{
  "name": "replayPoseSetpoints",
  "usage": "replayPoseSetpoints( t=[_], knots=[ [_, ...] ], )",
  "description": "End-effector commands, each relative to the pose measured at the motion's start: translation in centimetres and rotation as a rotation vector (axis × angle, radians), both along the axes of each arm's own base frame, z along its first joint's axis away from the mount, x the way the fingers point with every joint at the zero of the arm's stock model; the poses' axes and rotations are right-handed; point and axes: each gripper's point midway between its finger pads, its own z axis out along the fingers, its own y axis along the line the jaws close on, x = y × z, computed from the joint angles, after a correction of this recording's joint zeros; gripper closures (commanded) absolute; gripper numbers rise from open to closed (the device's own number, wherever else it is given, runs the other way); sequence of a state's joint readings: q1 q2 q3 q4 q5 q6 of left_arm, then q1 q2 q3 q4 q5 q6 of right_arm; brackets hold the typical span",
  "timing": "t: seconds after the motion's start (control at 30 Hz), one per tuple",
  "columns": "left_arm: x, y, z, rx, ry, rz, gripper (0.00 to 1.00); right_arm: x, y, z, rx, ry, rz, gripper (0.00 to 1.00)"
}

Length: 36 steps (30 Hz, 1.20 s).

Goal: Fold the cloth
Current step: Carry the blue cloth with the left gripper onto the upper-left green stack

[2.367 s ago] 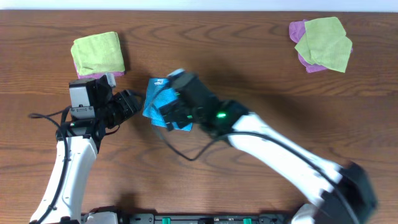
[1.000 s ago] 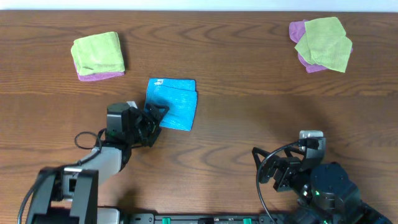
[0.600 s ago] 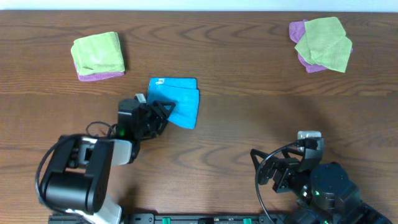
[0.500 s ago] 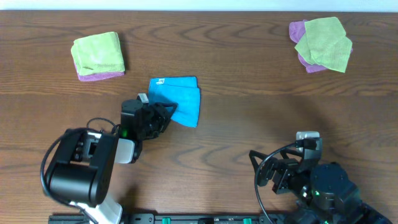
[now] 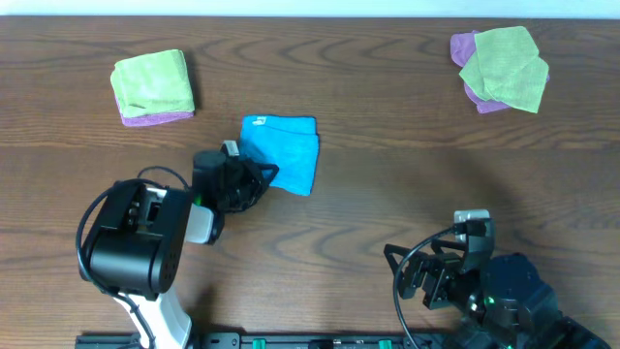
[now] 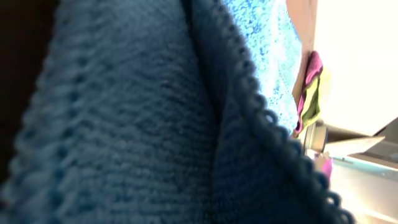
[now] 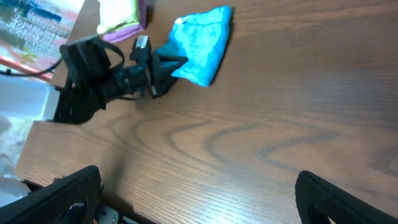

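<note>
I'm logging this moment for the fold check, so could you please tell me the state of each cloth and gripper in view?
the cloth: folded, layers overlapping, lying flat.
left gripper: against the cloth's lower-left edge in the overhead view; open or shut unclear.
right gripper: open, empty, apart from the cloth.
left lime-green cloth: folded, on the left purple cloth.
right lime-green cloths: overlapping askew on the right purple cloth.
</note>
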<state>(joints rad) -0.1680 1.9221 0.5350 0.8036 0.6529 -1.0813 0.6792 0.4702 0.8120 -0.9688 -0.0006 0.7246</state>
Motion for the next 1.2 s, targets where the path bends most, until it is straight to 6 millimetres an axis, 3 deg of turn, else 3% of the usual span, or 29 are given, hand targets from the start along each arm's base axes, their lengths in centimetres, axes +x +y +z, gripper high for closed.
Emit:
replayPoseSetpoints(
  t=[0.0, 0.1, 0.27, 0.47, 0.63, 0.83, 1.17],
  knots=[
    [1.0, 0.2, 0.2, -0.019, 0.063, -0.016, 0.94, 0.0, -0.2, -0.4, 0.000, 0.012, -0.015, 0.01],
    [3.3, 1.0, 2.5, -0.010, 0.152, 0.010, 0.94, 0.0, -0.2, -0.4, 0.000, 0.012, -0.015, 0.01],
    [8.8, 2.1, 9.0, 0.066, 0.095, 0.004, 0.94, 0.1, -0.2, -0.3, 0.000, 0.011, -0.016, 0.01],
    [14.6, 5.9, 17.0, 0.197, -0.026, 0.134, 0.94, 0.1, -0.2, -0.3, 0.004, 0.011, -0.018, 0.01],
    [17.6, 9.1, 21.3, 0.212, -0.110, 0.220, 0.94, 0.1, -0.2, -0.3, 0.007, 0.013, -0.021, 0.01],
    [20.2, 13.6, 21.9, 0.210, -0.129, 0.292, 0.94, 0.3, -0.5, -0.3, -0.001, 0.006, -0.040, 0.01],
    [20.9, 19.1, 19.0, 0.231, -0.092, 0.341, 0.94, 0.4, -0.5, -0.3, 0.006, 0.014, -0.053, 0.01]
  ],
)
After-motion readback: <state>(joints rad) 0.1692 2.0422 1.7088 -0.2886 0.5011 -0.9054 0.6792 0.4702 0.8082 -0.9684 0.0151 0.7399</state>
